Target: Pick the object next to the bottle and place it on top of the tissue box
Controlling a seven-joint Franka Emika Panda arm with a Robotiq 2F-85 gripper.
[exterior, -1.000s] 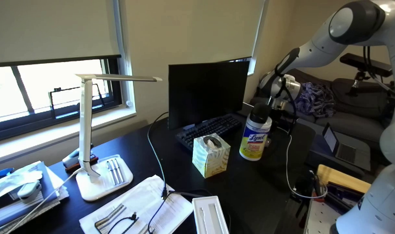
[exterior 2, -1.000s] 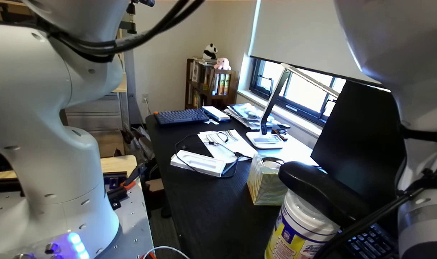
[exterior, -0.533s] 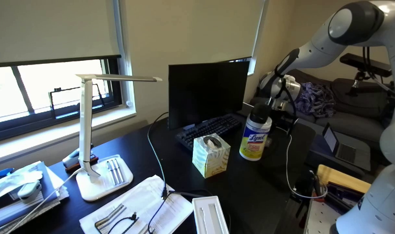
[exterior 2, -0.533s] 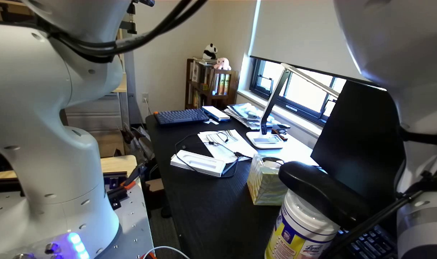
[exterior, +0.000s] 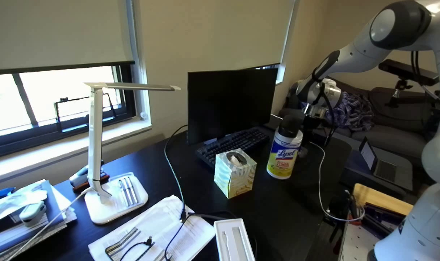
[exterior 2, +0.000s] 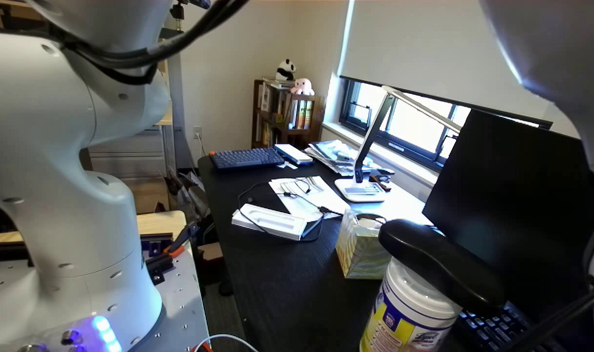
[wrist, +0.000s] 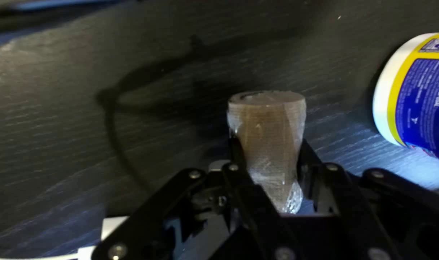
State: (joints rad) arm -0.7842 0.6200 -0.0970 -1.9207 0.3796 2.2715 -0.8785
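Note:
A tan-brown roll-shaped object (wrist: 268, 119) in clear wrapping stands between my fingers in the wrist view. My gripper (wrist: 270, 146) is shut on it, one finger touching each side. Whether the object has left the desk I cannot tell. The white, blue and yellow bottle (wrist: 418, 94) lies a short way off to its right there. In an exterior view the bottle (exterior: 284, 156) stands upright, and only a small piece of the object (exterior: 302, 152) peeks out behind it. The pale green-and-white tissue box (exterior: 235, 174), tissue poking up, sits left of the bottle.
A black armrest-like pad (exterior 2: 438, 264) reaches over the bottle. Behind the box are a black keyboard (exterior: 254, 139) and a monitor (exterior: 234, 105). A thin white cable (exterior: 320, 181) runs along the desk near the arm. A white tray (exterior: 234, 241) and papers lie nearer.
The arm has shifted slightly away from the bottle, to the right in both exterior views. The object's visible piece shows a little higher and further right.

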